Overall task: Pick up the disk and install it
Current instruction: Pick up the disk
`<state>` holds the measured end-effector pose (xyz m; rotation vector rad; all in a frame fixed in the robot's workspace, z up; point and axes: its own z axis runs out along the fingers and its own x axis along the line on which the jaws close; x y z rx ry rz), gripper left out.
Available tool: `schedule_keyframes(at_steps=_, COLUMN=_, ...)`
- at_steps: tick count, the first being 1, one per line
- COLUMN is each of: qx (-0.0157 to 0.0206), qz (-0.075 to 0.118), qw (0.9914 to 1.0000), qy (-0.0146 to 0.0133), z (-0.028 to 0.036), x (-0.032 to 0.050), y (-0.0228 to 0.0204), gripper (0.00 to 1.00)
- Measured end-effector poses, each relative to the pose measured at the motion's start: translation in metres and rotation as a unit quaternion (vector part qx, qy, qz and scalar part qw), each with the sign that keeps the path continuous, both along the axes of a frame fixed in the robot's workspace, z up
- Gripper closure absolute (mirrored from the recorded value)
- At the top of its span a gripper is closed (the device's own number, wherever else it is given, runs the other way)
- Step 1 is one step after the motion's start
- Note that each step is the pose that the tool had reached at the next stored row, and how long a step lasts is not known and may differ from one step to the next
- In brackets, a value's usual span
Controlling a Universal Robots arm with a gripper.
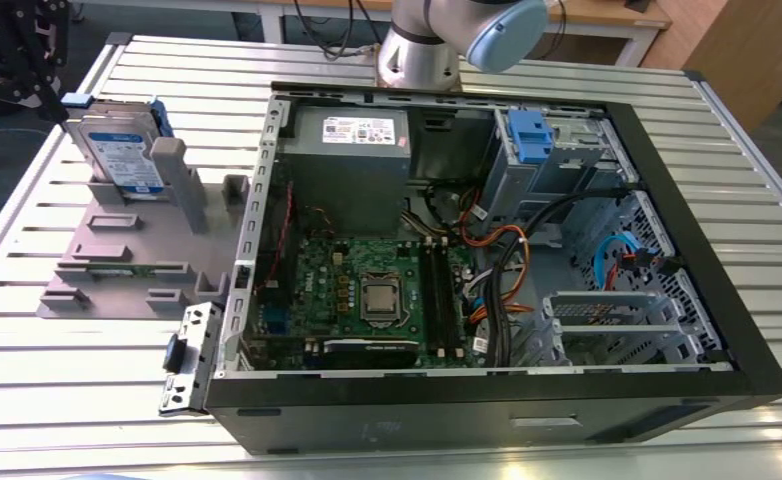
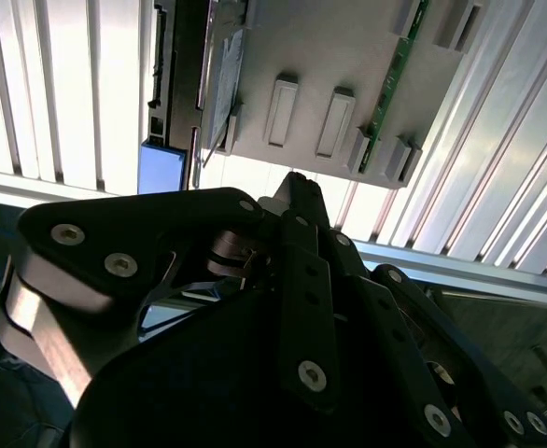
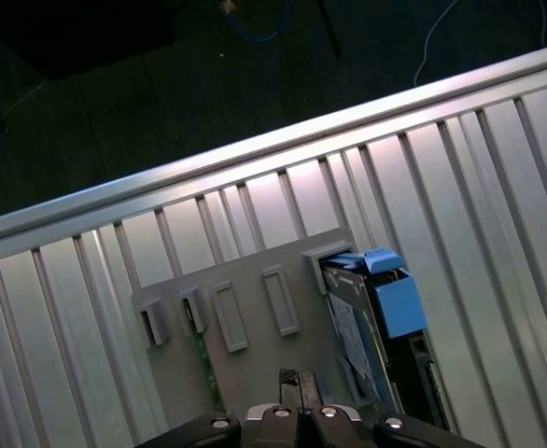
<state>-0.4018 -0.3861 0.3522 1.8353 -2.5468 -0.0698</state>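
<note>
The disk [image 1: 114, 150] stands on edge in a slot of a grey fixture [image 1: 124, 250] on the slatted alu. table [image 1: 71, 380], at the exterior view's left. Its white-and-blue label faces the camera, w/ the blue bracket [image 1: 155, 118] along its far edge and a grey post [image 1: 167, 168] of the fixture just in front. In the first wrist view the disk is seen edge-on, and a blue block of the bracket juts out beside it.

The gripper [image 3: 298, 377] holds nothing. In both wrist views its two black fingertips [image 2: 297, 182] look pressed together w/ only a thin seam between them. They hang over the fixture's plate, near the disk but apart from it. In the exterior view the dark shape at the table's corner, just beyond the disk, is probably the same gripper; it is cut by the frame edge.

A green RAM stick [image 1: 131, 268] lies in a lower slot of the fixture.

Beside the fixture, toward the exterior view's right, an open PC case [image 1: 711, 300] lies on its side. Inside are the green motherboard [image 1: 351, 270] w/ its CPU [image 1: 380, 297], a grey PSU [image 1: 351, 135] w/ a white sticker, orange and black cables [image 1: 498, 250] and a blue latch [image 1: 531, 135] at the drive bay. The arm's base [image 1: 425, 50] stands behind the case.
</note>
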Motion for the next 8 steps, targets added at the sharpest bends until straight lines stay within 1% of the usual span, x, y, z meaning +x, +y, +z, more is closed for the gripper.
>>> schedule_keyframes(at_steps=8, qx=0.0000, qz=0.003, qw=0.99999, qy=0.0000, z=0.0000, x=0.0000, y=0.0000, gripper=0.89)
